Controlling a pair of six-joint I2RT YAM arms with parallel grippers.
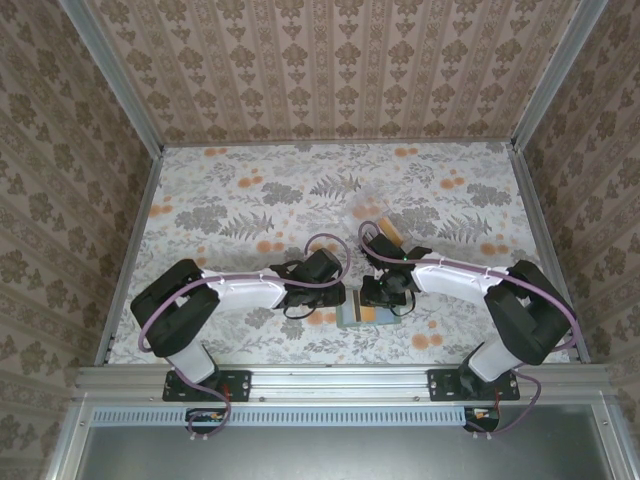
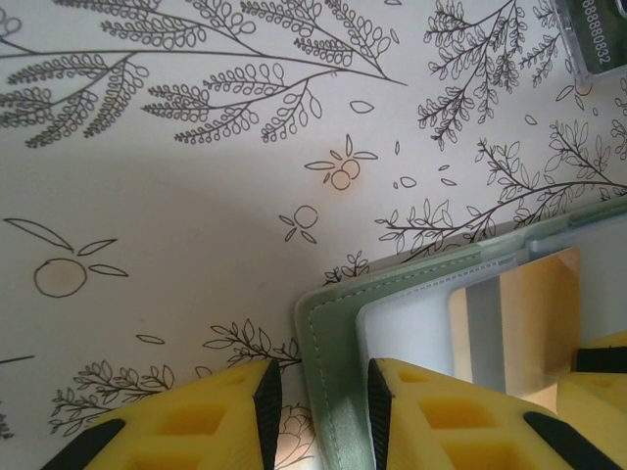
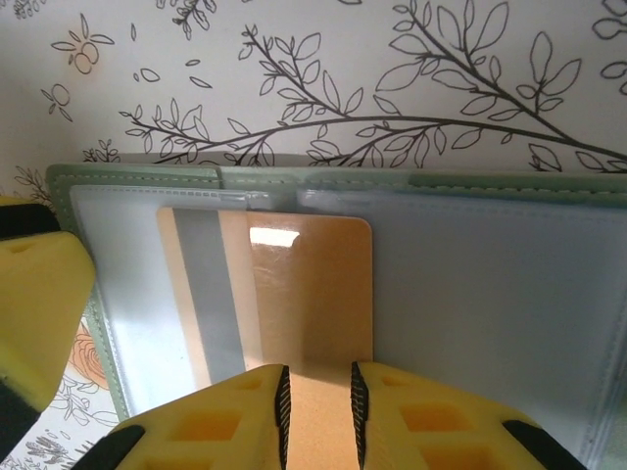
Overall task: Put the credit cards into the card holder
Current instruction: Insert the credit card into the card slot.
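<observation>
The right fingers (image 3: 421, 421) are part open at the near end of an orange card (image 3: 304, 284), which lies flat on the clear pockets of the open card holder (image 3: 490, 182). The left fingers (image 2: 196, 416) straddle the holder's green corner edge, slightly apart, and I cannot tell whether they grip it. The holder rests on the flowered desk (image 2: 196, 215) between both arms.
</observation>
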